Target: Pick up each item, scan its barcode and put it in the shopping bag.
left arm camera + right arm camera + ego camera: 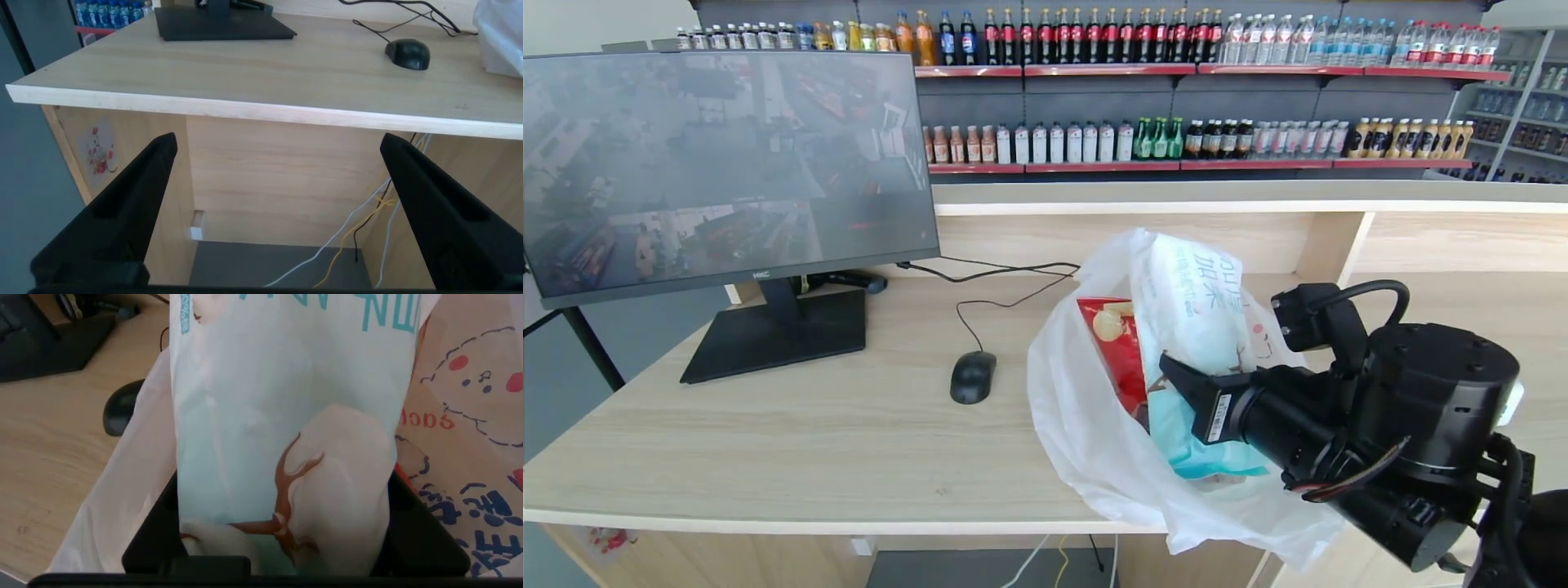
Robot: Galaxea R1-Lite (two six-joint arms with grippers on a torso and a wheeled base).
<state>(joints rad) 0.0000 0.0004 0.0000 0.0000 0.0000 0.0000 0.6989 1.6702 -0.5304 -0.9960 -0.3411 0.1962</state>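
Note:
A white plastic shopping bag (1086, 425) stands open on the wooden counter (849, 441), right of centre. Inside it are a red snack packet (1123, 351) and a tall pale blue-and-white package (1192, 302). My right gripper (1176, 384) reaches into the bag's mouth from the right. In the right wrist view that gripper (286, 539) is shut on the pale package (278, 433), one finger on each side. A cartoon is printed on the bag itself. My left gripper (278, 212) hangs open and empty in front of the counter's front edge (261, 110).
A monitor (727, 163) on a black stand sits at the counter's left, with a black mouse (972, 376) and its cable between it and the bag. A black handheld device (849, 282) lies behind the stand. Bottle shelves (1192, 73) line the back wall.

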